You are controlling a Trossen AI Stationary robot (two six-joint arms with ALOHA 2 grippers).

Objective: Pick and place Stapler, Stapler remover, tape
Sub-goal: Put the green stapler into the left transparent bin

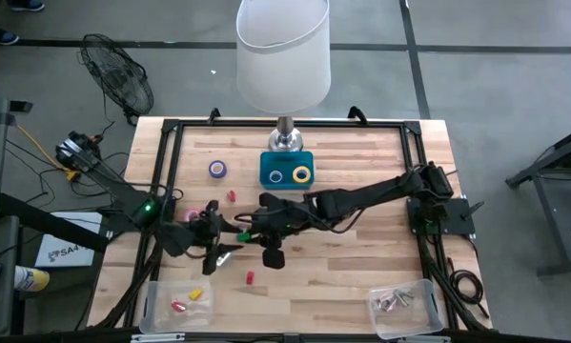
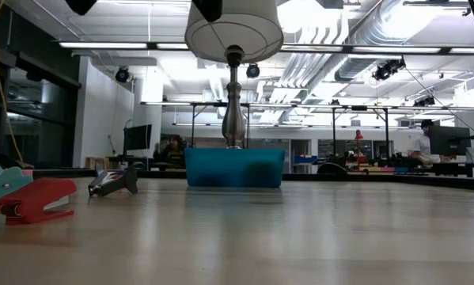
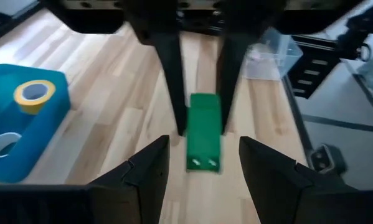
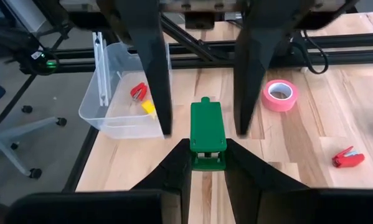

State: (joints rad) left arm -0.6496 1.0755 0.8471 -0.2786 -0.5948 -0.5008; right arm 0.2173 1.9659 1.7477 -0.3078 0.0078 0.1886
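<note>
Stapler, green (image 4: 208, 135), is clamped at one end between the fingers of the right gripper (image 4: 207, 163), which are closed tight on it, above the middle of the table (image 1: 361, 276). Its other end reaches in between the fingers of the left gripper (image 3: 202, 158), which stand open on either side of it; whether they touch it I cannot tell. In the high view both grippers meet just left of table centre, the left gripper (image 1: 230, 238) coming in from the left and the right gripper (image 1: 252, 227) from the right, with the stapler (image 1: 243, 235) showing as a small green spot between them. A blue tray (image 1: 287, 169) stands at the far middle by the lamp base (image 1: 284, 139) and holds a yellow tape roll (image 1: 303, 174) and a white tape roll (image 1: 275, 175). A purple tape roll (image 1: 217, 170) lies left of the tray, and a pink tape roll (image 4: 279, 94) lies on the table left of the grippers. A red stapler (image 2: 36, 201) lies on the table, and a clear bin (image 1: 178, 303) at the near left corner holds small red and yellow pieces. Another clear bin (image 1: 405, 307) sits at the near right.
</note>
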